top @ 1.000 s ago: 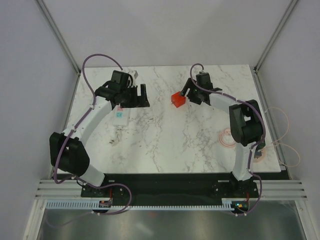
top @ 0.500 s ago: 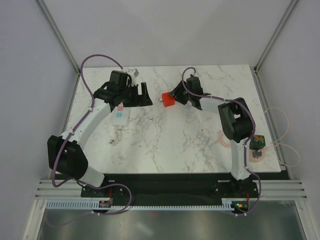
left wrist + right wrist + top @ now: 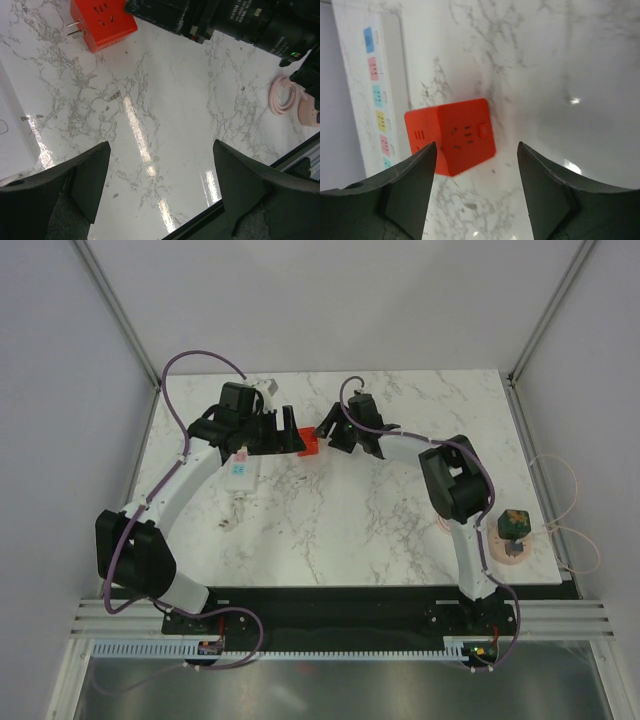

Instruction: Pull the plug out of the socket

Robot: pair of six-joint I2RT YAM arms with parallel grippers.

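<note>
The red-orange plug (image 3: pixel 309 444) lies on the marble table, unplugged, with its prongs (image 3: pixel 74 30) bare and pointing toward the socket. The socket, a white power strip (image 3: pixel 240 471) with coloured outlets (image 3: pixel 379 94), lies just left of it under the left arm. My right gripper (image 3: pixel 331 437) is open, and the plug (image 3: pixel 452 142) sits just beyond its fingertips, not gripped. My left gripper (image 3: pixel 291 434) is open and empty over bare table, with the plug (image 3: pixel 101 22) ahead of it and the strip's edge (image 3: pixel 12 135) to its left.
A dark green cube (image 3: pixel 515 520) sits on a pink stand (image 3: pixel 511 549) at the right table edge, with thin pink cable looping off the table. A pink cable coil (image 3: pixel 285 95) lies near the right arm. The table's front edge (image 3: pixel 210 212) is well away from the left gripper.
My right gripper has swung left across the table and the plug has moved left with it, from mid-table to beside the left gripper. The left arm has barely moved.
</note>
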